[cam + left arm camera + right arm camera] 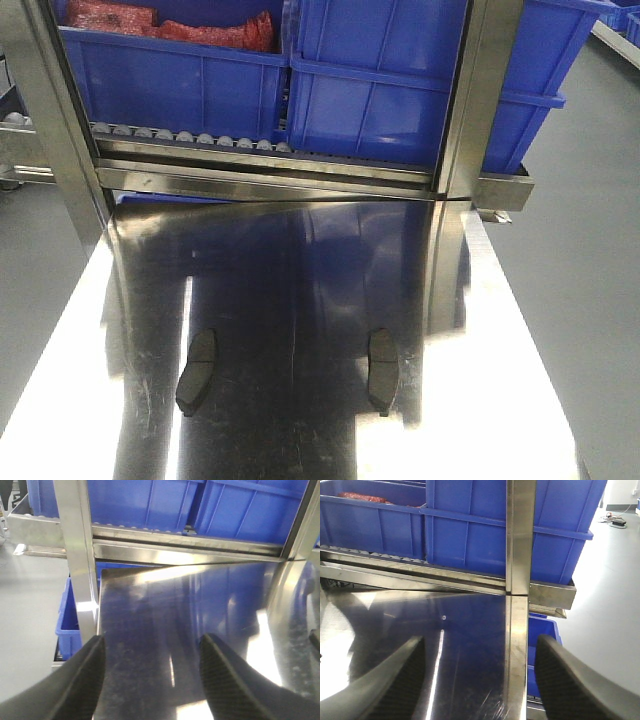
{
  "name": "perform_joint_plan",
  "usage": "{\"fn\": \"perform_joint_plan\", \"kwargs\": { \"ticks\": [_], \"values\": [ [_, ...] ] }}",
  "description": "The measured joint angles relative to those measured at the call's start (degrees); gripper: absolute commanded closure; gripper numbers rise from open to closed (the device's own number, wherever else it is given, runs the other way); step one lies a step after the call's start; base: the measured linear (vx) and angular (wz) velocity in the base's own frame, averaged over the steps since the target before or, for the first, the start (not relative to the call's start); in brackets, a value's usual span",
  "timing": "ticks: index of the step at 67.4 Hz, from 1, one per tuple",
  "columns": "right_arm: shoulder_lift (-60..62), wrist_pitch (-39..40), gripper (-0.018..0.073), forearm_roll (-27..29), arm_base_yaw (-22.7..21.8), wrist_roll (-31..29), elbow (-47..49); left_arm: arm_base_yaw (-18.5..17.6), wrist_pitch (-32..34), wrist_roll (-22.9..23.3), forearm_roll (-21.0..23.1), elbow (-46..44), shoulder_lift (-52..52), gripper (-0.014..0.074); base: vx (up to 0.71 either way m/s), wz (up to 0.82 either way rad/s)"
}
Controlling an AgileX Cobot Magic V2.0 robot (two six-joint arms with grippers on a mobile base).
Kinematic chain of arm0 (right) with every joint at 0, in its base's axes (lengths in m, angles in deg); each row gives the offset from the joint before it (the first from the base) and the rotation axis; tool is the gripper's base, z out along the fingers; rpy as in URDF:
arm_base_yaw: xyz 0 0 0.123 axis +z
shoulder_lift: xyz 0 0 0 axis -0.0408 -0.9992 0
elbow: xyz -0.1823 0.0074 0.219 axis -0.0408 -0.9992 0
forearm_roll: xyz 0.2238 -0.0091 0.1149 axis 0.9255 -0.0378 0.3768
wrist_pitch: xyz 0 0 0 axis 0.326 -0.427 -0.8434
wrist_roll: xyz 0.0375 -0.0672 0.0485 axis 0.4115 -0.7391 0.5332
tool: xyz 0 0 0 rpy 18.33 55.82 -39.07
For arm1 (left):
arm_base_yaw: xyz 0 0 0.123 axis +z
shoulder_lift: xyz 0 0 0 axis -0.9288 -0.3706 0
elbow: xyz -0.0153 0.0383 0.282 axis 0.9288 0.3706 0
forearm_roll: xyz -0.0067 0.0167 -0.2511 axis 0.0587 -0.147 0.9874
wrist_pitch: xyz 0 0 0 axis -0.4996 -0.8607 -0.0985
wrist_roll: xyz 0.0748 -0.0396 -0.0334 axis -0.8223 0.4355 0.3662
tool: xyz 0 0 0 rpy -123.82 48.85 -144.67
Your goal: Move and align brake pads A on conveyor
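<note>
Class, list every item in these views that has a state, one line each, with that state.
Left claw: open, empty.
Right claw: open, empty.
Left brake pad: lying flat on the steel table, ungripped.
Right brake pad: lying flat on the same table, ungripped.
Left blue bin: holds red bagged items.
Right blue bin: contents hidden.

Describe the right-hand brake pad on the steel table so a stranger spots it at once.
Start at the stainless steel table in front of the blue plastic bins. Two flat dark grey oblong pads lie on it. Take the right pad, pointing straight at the bins; the left pad is slanted.
</note>
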State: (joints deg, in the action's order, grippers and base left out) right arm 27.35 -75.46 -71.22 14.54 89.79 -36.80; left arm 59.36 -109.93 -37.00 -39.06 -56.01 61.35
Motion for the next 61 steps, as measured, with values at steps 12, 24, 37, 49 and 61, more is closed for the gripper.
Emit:
{"fn": "perform_joint_plan", "kwargs": {
  "ticks": [12,24,37,49,61],
  "values": [
    [0.0,0.0,0.011,0.0,0.0,0.0,0.0,0.0,0.12,0.12,3.91,0.0,0.0,0.0202,0.0,0.0],
    [0.0,0.0,0.011,0.0,0.0,0.0,0.0,0.0,-1.17,0.12,3.4,-1.17,-3.4,0.0202,0.0,0.0],
    [0.0,0.0,0.011,0.0,0.0,0.0,0.0,0.0,-10.19,0.12,-0.34,-7.15,-19.54,0.0202,0.0,0.0],
    [0.0,0.0,0.011,0.0,0.0,0.0,0.0,0.0,-13.28,0.12,-1.13,-12.12,-33.37,0.0202,0.0,0.0],
    [0.0,0.0,0.011,0.0,0.0,0.0,0.0,0.0,-14.41,0.12,-1.13,-16.21,-45.89,0.0202,0.0,0.0]
  ]
}}
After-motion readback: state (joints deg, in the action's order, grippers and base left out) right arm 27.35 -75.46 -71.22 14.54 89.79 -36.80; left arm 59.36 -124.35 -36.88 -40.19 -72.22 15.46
